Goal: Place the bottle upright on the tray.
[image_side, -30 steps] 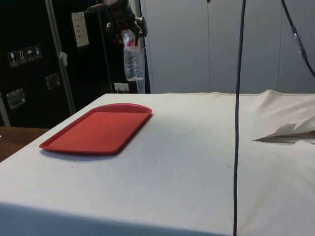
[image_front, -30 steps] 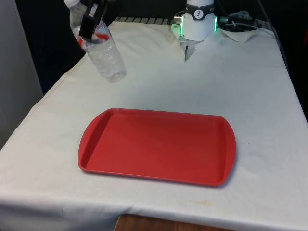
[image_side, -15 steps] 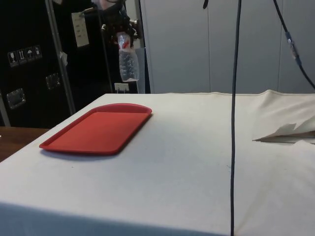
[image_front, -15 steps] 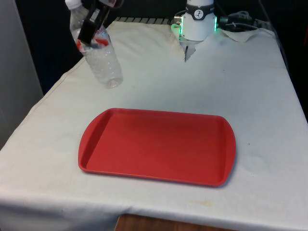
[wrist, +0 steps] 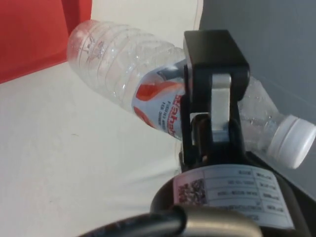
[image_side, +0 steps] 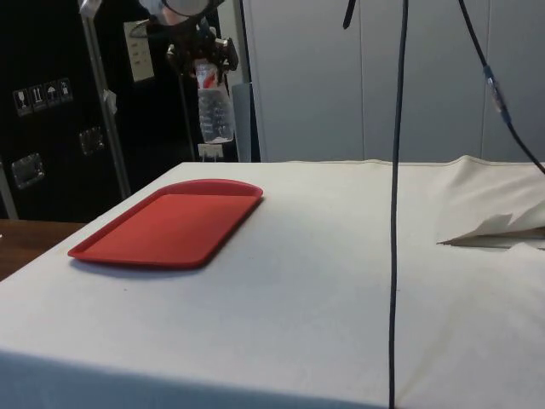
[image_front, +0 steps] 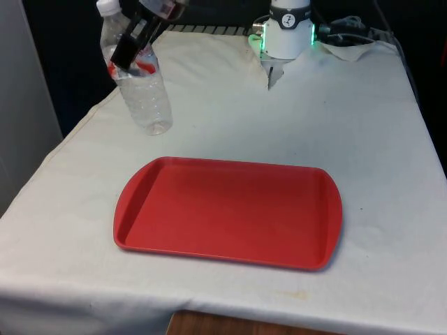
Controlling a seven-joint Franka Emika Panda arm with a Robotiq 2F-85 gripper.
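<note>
The bottle (image_front: 137, 77) has been tipping closer to upright, hanging above the desk (image_front: 363, 139) beyond the tray's (image_front: 227, 213) far corner. The pincer (image_front: 133, 43) is clamping its labelled shoulder; gripped so high, it could be swinging and toppling on landing.
</note>
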